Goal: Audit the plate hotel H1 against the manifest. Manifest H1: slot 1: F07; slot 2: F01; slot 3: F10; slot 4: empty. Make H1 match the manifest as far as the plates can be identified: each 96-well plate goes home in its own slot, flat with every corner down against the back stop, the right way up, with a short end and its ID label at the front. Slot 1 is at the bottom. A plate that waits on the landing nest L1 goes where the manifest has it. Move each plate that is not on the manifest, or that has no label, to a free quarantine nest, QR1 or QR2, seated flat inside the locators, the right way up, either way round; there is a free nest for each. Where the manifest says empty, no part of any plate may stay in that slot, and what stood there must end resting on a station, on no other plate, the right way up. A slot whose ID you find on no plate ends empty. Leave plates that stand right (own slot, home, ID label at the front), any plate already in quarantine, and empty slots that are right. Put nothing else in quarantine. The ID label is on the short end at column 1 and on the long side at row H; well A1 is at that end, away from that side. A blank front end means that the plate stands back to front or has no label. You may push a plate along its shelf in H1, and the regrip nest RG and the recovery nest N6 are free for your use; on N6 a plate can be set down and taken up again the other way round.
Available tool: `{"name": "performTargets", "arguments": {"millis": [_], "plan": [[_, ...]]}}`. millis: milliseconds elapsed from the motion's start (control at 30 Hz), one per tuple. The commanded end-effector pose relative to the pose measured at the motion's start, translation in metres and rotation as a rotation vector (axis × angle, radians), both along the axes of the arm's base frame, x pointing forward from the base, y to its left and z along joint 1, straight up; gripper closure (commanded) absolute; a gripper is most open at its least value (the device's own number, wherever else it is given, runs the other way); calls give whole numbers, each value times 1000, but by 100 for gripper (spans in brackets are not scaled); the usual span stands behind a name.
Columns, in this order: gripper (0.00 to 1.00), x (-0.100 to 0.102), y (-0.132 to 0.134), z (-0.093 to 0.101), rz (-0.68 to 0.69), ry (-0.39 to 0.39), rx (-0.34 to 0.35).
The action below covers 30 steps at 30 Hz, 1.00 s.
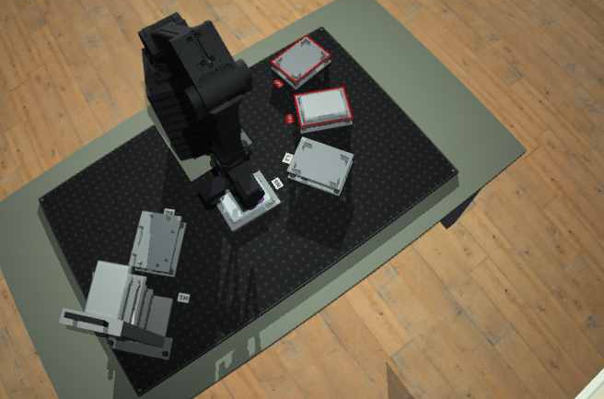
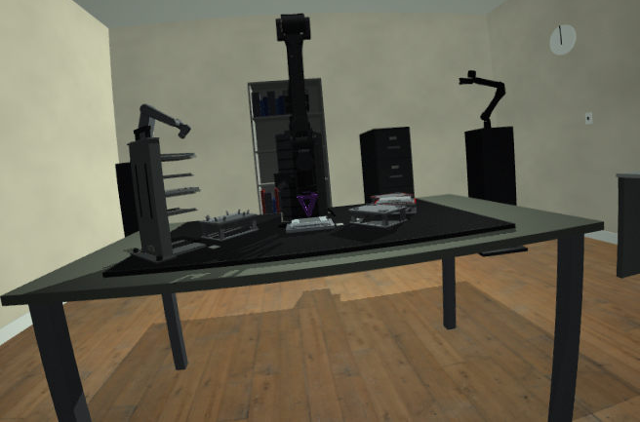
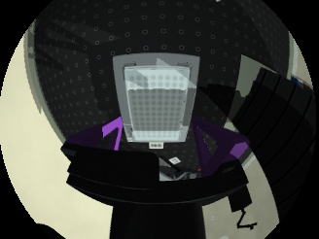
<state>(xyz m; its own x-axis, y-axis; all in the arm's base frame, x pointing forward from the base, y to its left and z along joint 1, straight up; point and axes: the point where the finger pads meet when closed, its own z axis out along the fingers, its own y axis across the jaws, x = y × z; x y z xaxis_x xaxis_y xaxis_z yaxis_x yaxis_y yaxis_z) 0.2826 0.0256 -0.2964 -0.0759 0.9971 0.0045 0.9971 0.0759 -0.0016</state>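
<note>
A white 96-well plate (image 1: 249, 211) lies flat on a grey nest in the middle of the black mat. It also shows in the wrist view (image 3: 158, 106), with a small label on the mat just beyond the nest's near end. My gripper (image 1: 249, 194) is open and hangs right over this plate. Its purple fingers (image 2: 307, 205) stand wide on either side of the plate's near end, a little above it. The hotel H1 (image 1: 117, 306) stands at the mat's front left corner. I cannot tell what its shelves (image 2: 178, 182) hold.
Two red-rimmed quarantine nests stand at the far side. The farther one (image 1: 300, 60) is bare and the nearer one (image 1: 324, 107) holds a white plate. A bare grey nest (image 1: 320, 165) lies right of my gripper. Another grey nest (image 1: 157, 241) lies beside the hotel.
</note>
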Motion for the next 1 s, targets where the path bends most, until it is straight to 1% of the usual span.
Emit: {"name": "performTargets", "arguments": {"millis": [0,133,167,200,233,633,700,733,767,967], "plan": [[0,2,1,-5,-11,-11,-1],[0,2,1,-8,-11,-11,-1],[0,6,1,-4,-11,-22,0],[0,2,1,-10,-11,-10,-1],[0,2,1,-12,-10,-11,-1],[0,2,2,-28,-9,-10,-1],[0,2,2,-28,-9,-10,-1],[0,7,2,-23,-10,-23,1],[0,2,2,-31,-10,-10,-1],[0,0,2,-38,-9,-7,-1]]}}
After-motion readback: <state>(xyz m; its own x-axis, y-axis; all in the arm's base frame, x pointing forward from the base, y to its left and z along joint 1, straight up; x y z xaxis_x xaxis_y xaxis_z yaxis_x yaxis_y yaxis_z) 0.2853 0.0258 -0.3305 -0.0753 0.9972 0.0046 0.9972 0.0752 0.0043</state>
